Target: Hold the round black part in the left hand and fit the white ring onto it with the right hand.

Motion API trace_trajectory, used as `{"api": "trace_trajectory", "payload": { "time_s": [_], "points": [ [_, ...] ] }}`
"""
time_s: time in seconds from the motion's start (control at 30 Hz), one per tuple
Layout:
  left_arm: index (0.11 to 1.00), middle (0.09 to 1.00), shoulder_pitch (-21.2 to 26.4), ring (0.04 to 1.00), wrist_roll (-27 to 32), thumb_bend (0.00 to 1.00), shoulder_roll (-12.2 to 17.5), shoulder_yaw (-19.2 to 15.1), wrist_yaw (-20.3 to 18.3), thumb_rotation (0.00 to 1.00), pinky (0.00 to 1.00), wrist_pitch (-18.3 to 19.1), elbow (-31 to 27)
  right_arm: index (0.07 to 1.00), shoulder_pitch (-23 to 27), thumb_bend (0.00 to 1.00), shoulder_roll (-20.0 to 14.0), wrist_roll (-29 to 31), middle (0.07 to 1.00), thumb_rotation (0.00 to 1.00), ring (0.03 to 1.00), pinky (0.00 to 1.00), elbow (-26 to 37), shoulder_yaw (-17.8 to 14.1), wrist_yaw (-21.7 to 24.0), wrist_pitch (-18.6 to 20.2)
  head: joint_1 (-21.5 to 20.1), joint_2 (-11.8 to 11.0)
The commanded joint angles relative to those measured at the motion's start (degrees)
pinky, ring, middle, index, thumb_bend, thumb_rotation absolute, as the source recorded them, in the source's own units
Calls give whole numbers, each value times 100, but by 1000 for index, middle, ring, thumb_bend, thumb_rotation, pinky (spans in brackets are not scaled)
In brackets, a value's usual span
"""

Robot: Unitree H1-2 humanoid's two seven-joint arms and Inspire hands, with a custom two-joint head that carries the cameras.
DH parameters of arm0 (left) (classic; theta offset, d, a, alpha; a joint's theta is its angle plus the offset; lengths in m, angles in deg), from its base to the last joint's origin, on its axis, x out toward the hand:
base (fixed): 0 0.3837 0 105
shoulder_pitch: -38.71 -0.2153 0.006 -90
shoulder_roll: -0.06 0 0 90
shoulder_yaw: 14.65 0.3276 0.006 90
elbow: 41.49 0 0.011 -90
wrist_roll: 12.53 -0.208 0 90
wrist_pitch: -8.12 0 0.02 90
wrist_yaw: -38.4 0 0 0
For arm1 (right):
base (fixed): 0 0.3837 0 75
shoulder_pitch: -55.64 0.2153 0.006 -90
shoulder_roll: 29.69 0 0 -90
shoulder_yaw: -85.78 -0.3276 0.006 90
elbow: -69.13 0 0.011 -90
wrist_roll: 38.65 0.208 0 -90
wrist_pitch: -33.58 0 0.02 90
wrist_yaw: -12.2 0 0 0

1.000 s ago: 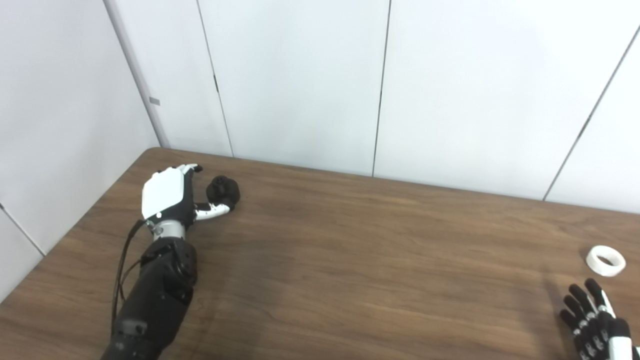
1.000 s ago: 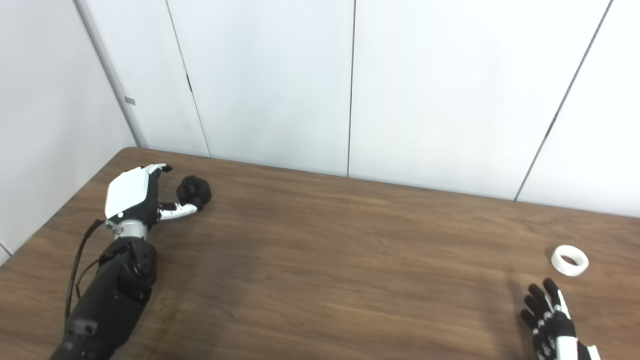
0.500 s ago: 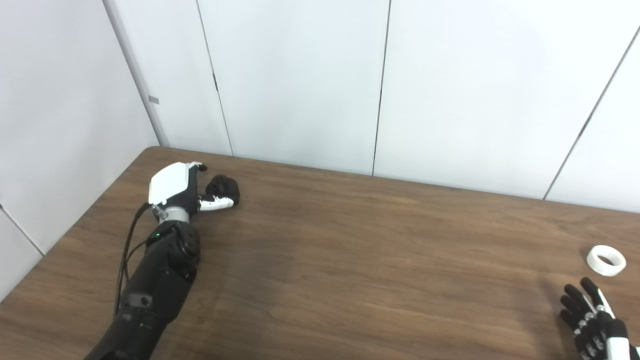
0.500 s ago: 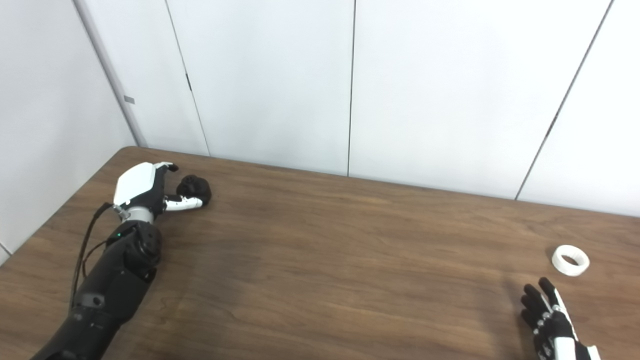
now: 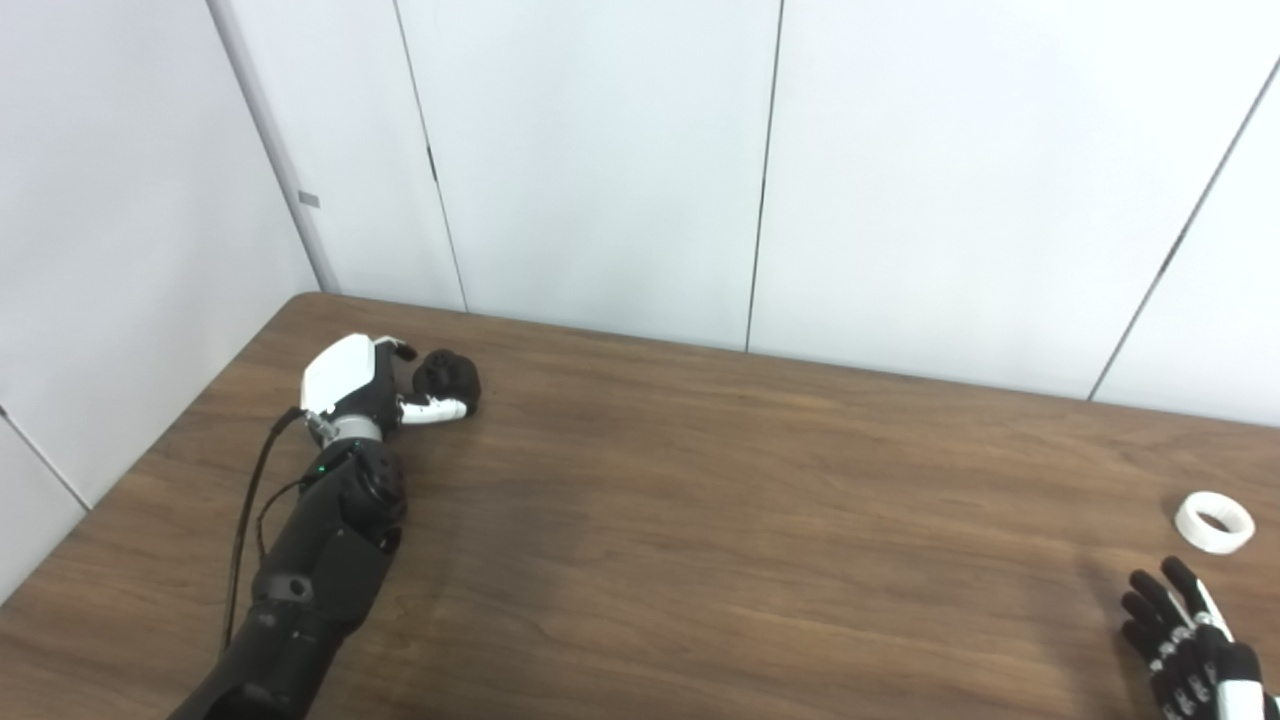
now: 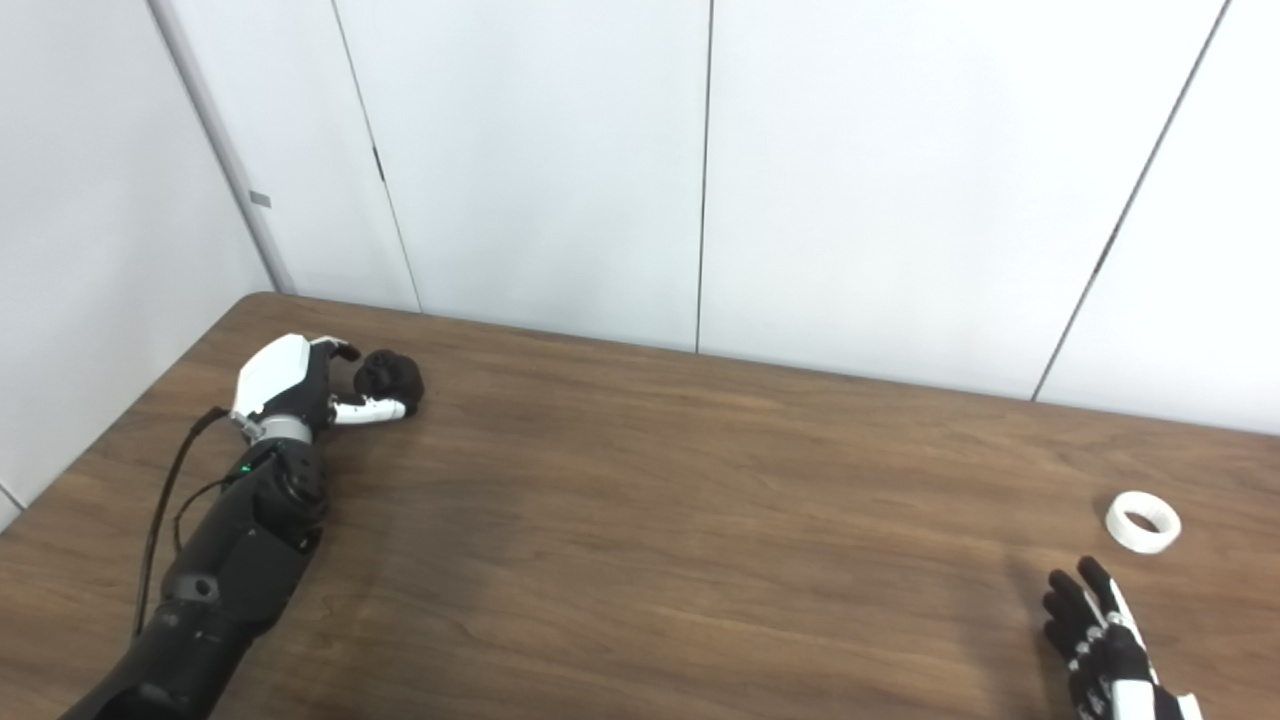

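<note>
Right hand (image 6: pixel 1105 640): we see it just near of the white ring, fingers spread, holding nothing.
White ring (image 6: pixel 1142 521): flat on the counter (image 6: pixel 700 520); we judge it light, stiff; pinch its rim.
Black part (image 6: pixel 392 377): far left of the ring; we judge it knobbly, rigid.
Left hand (image 6: pixel 290 385): cupped round it; we cannot tell if it grips.

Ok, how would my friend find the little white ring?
Look at the brown table and go to its right end. Just beyond the right hand lies the ring, flat, alone and untouched. It's the only white, hollow thing there.
</note>
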Motion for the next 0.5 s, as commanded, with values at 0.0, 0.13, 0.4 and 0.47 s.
{"api": "trace_trajectory", "payload": {
  "time_s": [0.0, 0.13, 0.4, 0.47],
  "points": [
    [756, 865, 366, 920, -112, 933, 188, 14, 156, 350, 959, 21, 5, 954, -65, 660, -81, -39, 921, 1000, 925, 928, 57, -14, -5, 20, 2, 1],
    [746, 862, 415, 918, -97, 935, 211, 77, 177, 347, 951, 16, 113, 959, -67, 675, -102, -64, 924, 1000, 929, 925, 35, -10, 1, 31, 2, 1],
    [736, 863, 495, 919, -55, 938, 138, 101, 185, 362, 964, 22, 240, 957, -74, 666, -113, -15, 926, 1000, 931, 933, 23, -7, 20, -26, -13, 8],
    [732, 861, 498, 921, -24, 938, 104, 74, 193, 353, 969, 22, 233, 957, -76, 665, -118, -9, 927, 1000, 928, 928, 15, -4, 22, -40, -20, 8]
  ]
}}
